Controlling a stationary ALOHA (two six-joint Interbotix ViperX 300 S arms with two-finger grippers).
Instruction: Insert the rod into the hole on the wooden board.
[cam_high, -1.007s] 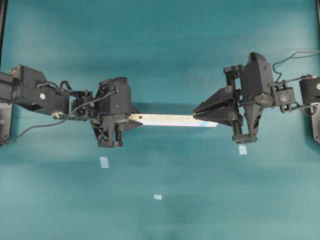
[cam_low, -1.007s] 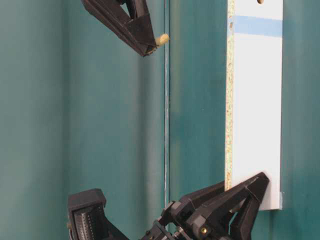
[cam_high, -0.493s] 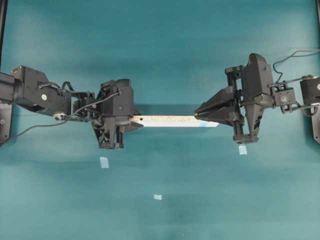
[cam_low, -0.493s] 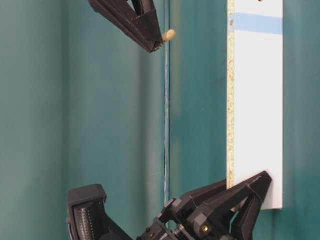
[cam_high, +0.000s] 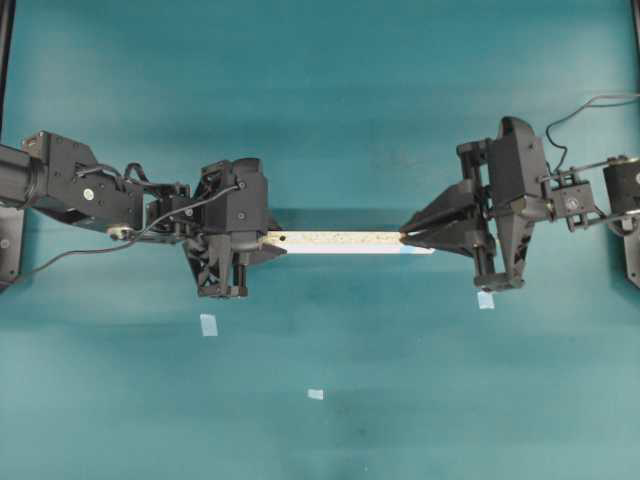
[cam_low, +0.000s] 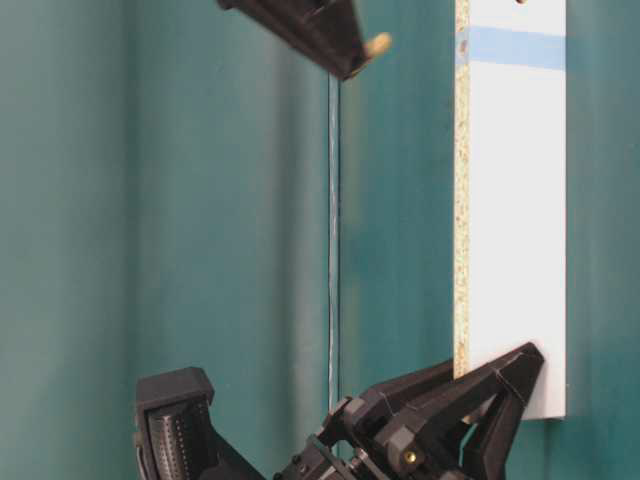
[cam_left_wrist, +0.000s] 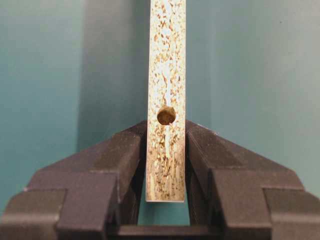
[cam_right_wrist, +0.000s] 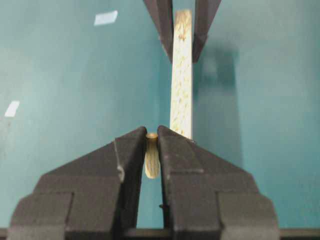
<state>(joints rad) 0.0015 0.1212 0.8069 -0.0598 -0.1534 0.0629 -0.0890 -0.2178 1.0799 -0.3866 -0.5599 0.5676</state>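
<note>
Pinching the rod (cam_right_wrist: 151, 161) between nearly closed jaws, the right gripper (cam_right_wrist: 150, 134) hovered just beside the blue-marked end of the wooden board (cam_right_wrist: 181, 75); farther off, the left gripper (cam_left_wrist: 166, 132) clamped the board's opposite end, holding the strip on edge on the table (cam_high: 320, 100).

Rod (cam_right_wrist: 152, 161) beside wooden board (cam_right_wrist: 181, 75)

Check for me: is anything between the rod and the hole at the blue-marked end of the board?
Nothing visible. The rod juts from the right gripper, separated from the wooden board by open air. The hole sits at the frame's top edge.
</note>
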